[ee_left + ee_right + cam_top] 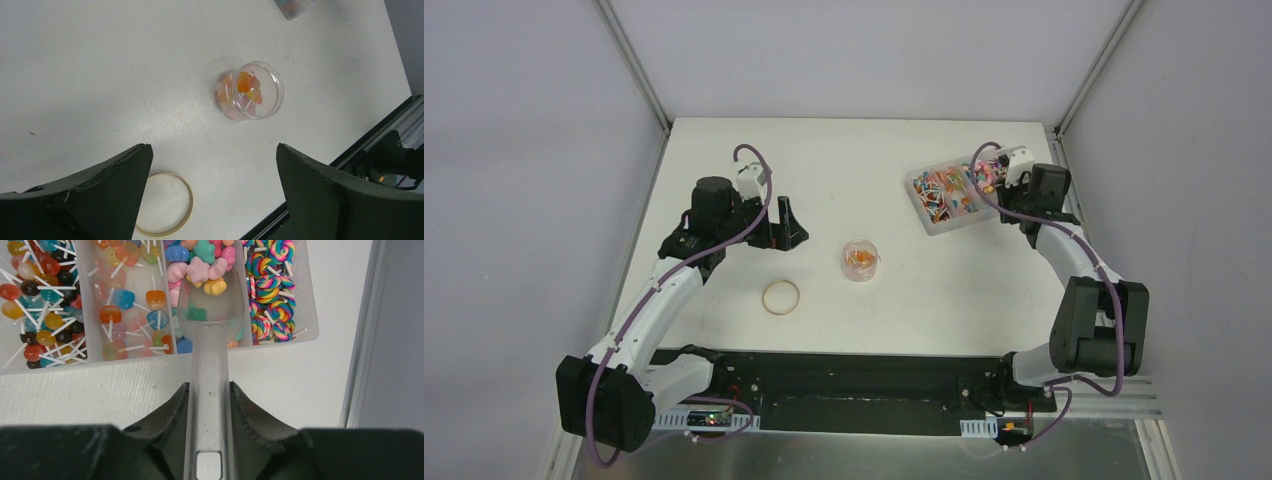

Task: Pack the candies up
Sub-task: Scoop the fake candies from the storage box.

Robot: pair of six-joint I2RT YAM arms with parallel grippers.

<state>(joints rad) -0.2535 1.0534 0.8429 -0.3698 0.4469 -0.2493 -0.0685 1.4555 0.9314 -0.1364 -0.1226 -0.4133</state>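
My right gripper (210, 388) clamps the clear scoop (210, 315), its bowl among the candies (197, 269) in the tray (280, 343). My left gripper (212, 151) gapes wide (nothing held), well apart from that tray.

Candies (125, 315) sorted by kind fill a clear divided tray (311, 300) at the far right of the table (724, 160): round lollipops, flat ones, pastel shapes, rainbow swirls, white sticks lying every way. A few orange, pink and yellow ones sit in a small clear jar (274, 100) mid-table
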